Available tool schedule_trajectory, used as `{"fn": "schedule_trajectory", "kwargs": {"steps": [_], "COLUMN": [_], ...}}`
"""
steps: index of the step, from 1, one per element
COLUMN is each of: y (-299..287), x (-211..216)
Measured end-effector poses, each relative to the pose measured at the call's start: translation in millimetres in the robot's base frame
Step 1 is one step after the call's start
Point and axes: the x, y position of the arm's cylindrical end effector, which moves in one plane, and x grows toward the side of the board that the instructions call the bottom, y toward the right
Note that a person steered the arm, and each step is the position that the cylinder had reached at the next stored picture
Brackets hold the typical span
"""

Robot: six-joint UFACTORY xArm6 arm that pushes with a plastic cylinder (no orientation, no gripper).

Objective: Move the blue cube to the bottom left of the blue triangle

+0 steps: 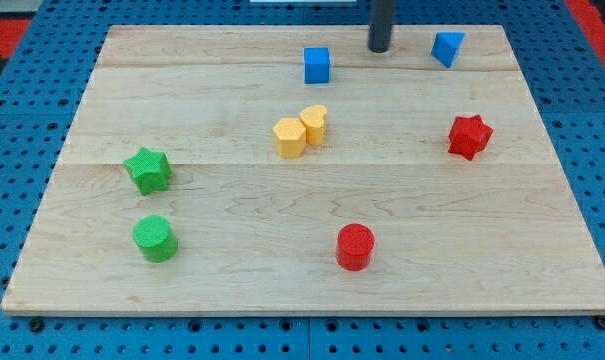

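Blue cube (pixel 317 65) near board's top edge, well left of blue triangle (pixel 447 48) | not yet at its bottom left | my tip (pixel 379 48) between them, touching neither, rod upright from view's top | no gripper, bare rod; likely must round cube's left to shove rightward

My tip (pixel 379 48) between blue cube (pixel 317 65) and blue triangle (pixel 447 47).

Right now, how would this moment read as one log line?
my tip: between blue cube and blue triangle, touching neither | cube: left of triangle, unmoved-looking
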Motion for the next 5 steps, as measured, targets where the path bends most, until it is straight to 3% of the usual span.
{"fn": "schedule_trajectory", "kwargs": {"steps": [1, 2, 3, 4, 5], "y": [-15.0, -75.4, -144.9, -153.6, -117.9], "x": [-7.6, -28.0, -22.4, 30.4, 43.9]}}
